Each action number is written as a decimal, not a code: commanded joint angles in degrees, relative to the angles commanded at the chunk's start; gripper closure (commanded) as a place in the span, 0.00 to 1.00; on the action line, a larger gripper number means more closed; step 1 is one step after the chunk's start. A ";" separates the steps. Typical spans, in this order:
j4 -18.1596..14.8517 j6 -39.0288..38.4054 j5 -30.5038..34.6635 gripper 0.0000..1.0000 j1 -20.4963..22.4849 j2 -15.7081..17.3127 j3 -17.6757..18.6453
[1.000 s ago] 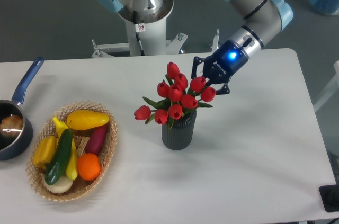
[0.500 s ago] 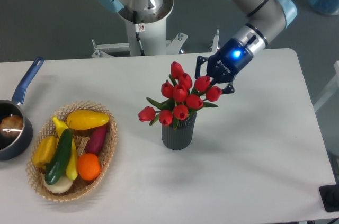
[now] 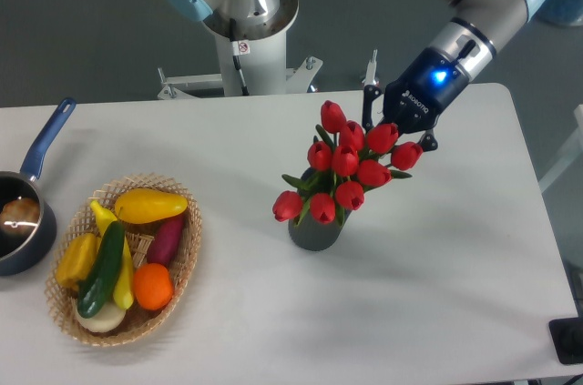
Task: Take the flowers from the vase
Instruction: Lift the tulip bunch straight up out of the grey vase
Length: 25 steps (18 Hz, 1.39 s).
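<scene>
Glossy plastic-looking flowers point(image 3: 351, 169), matt dark vase point(image 3: 315, 233), rough woven basket point(image 3: 187, 258), smooth white table point(image 3: 437, 294)

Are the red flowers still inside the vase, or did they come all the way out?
Still inside the vase. The flowers cover the mouth of the vase, and the gripper is among the buds.

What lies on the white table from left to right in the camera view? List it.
Dark blue saucepan with a blue handle → woven wicker basket of fruit and vegetables → bunch of red tulips, in the dark grey vase → blue-lit black gripper.
</scene>
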<state>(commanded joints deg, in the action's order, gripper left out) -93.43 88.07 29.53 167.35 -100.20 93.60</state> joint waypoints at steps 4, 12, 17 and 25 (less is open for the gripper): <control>-0.09 -0.09 -0.09 1.00 -0.44 2.99 2.72; -0.62 -4.92 -0.44 1.00 -1.32 6.95 2.81; -0.53 -6.42 -0.70 1.00 -1.14 8.26 2.46; -0.18 -9.76 -3.16 1.00 -0.62 10.73 1.85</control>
<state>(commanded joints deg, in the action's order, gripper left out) -93.60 78.31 26.37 166.73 -89.47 95.45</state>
